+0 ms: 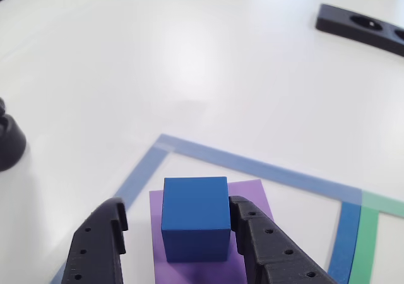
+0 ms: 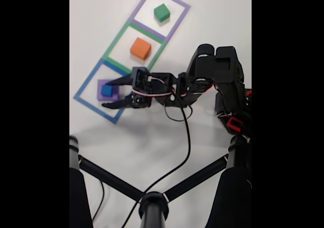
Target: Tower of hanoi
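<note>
The small blue cube (image 1: 194,218) (image 2: 106,90) sits on top of the flat purple block (image 1: 249,192) (image 2: 115,95), inside the blue tape square (image 1: 252,165). My gripper (image 1: 178,205) (image 2: 106,93) is open and straddles the cube. In the other view its right finger (image 1: 252,233) is at the cube's side, while the left finger (image 1: 104,236) stands a gap away. In the fixed view the salmon-orange block (image 2: 140,47) lies in the green tape square and the green block (image 2: 161,12) in the purple tape square, both beyond the gripper.
A black bar with round holes (image 1: 360,24) lies at the far right in the other view, and a dark rounded object (image 1: 9,144) sits at the left edge. In the fixed view, black stand legs (image 2: 152,202) and a cable (image 2: 185,147) cross the table's lower part.
</note>
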Controlling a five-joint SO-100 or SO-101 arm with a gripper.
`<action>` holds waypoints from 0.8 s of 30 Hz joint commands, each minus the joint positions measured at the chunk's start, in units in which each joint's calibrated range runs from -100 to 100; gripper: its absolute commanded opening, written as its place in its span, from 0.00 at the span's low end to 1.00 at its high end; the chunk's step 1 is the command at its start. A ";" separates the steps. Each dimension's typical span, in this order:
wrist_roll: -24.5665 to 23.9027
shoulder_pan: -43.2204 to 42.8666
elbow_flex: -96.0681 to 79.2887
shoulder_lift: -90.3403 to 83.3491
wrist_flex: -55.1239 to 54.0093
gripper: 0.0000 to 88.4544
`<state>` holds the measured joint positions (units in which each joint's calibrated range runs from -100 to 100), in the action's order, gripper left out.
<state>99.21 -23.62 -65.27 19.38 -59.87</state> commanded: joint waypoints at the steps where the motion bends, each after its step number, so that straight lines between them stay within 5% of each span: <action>1: 0.79 -0.51 1.17 -0.22 -1.52 0.12; 17: 0.79 0.86 -0.65 -2.79 -0.55 0.06; 24: 0.79 1.47 -3.29 -18.49 11.43 0.03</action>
<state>99.21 -23.05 -68.15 12.54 -55.06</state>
